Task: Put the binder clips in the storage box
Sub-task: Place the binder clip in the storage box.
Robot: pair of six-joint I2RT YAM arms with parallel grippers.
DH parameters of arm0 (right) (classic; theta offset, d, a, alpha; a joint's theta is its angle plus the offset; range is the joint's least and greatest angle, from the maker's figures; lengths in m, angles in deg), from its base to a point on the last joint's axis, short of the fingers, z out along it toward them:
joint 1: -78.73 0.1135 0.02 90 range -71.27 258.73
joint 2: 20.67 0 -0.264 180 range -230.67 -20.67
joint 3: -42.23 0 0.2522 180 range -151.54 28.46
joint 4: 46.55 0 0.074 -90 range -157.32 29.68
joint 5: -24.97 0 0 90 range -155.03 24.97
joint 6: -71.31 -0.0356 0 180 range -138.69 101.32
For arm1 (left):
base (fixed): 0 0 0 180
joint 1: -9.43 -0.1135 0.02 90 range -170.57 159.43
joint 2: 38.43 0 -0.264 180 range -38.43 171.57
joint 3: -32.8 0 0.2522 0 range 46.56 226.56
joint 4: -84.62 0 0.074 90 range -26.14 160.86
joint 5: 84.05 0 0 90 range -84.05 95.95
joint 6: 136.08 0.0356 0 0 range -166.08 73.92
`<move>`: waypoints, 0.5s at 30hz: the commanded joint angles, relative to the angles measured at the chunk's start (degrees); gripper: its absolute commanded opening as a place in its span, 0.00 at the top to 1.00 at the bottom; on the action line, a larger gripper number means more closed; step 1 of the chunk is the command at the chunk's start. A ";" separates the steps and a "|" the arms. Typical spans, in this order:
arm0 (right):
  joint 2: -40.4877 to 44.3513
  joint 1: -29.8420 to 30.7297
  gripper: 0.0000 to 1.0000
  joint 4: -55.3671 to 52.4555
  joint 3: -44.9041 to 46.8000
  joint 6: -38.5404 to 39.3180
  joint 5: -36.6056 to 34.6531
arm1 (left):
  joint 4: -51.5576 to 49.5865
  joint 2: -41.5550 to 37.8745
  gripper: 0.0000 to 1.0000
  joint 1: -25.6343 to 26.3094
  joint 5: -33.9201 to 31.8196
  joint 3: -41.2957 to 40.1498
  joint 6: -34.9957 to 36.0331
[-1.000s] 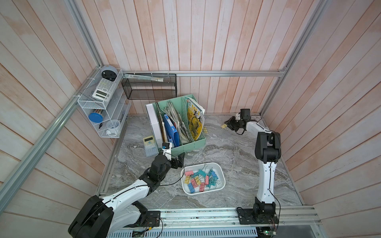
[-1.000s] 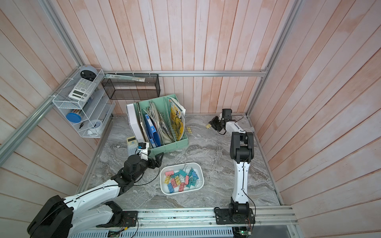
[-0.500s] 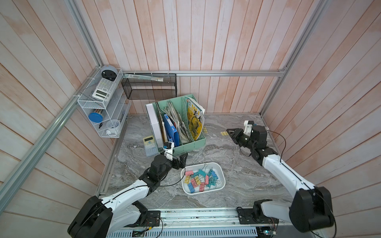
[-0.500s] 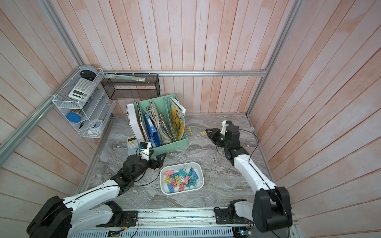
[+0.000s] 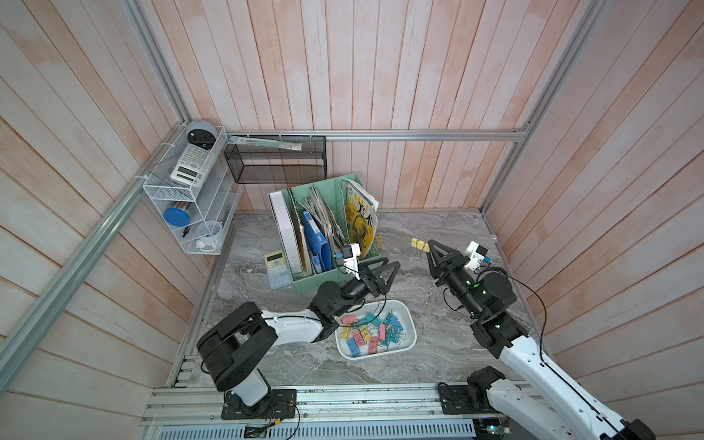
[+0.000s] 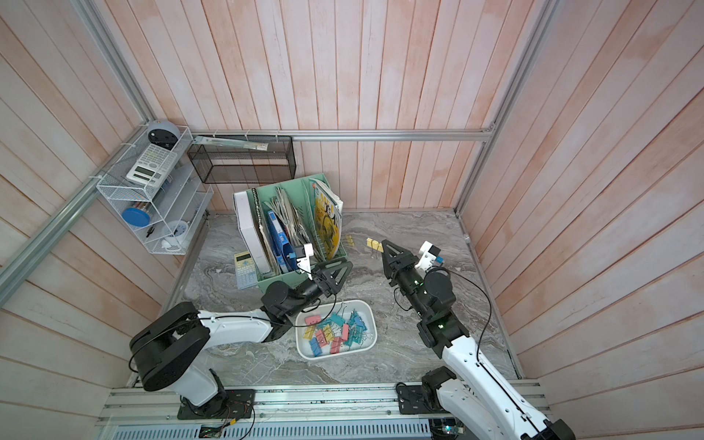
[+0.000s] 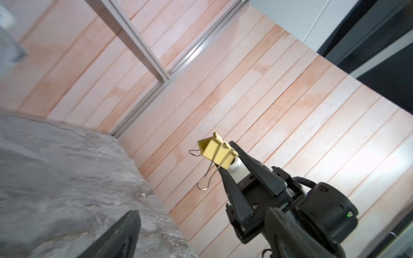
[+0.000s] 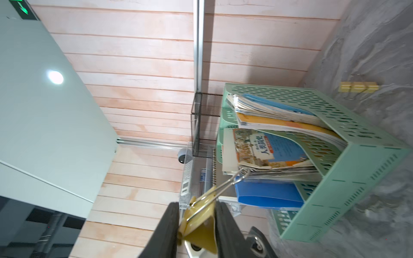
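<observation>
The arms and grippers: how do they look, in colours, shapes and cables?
The left arm and right arm have white shells between black rounded joints. The left gripper and right gripper have black, triangular, open-framed fingers. Each wrist carries a white camera block and a looping thin black cable. Small green lights glow on the right arm.

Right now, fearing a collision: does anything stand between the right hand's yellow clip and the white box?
Nothing lies directly between yellow clip and storage box, but the open left hand hovers beside its far rim.
</observation>
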 commanded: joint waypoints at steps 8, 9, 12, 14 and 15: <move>4.50 4.42 0.86 3.62 -1.80 -3.76 -9.64 | 6.72 8.63 0.17 3.84 -5.36 14.19 -10.35; 4.61 4.76 0.86 3.84 -1.92 -4.10 -9.71 | 6.71 9.12 0.18 3.84 -4.97 15.46 -10.42; 4.67 6.15 0.87 5.04 -2.70 -3.66 -10.06 | 6.78 9.68 0.20 5.79 -5.54 17.50 -10.20; 4.78 6.85 0.87 4.22 -3.77 -2.31 -10.38 | 6.79 9.92 0.23 5.87 -6.43 17.94 -10.93; 4.86 6.99 0.87 3.49 -4.18 -2.03 -10.48 | 6.72 9.99 0.25 5.87 -6.34 18.24 -11.33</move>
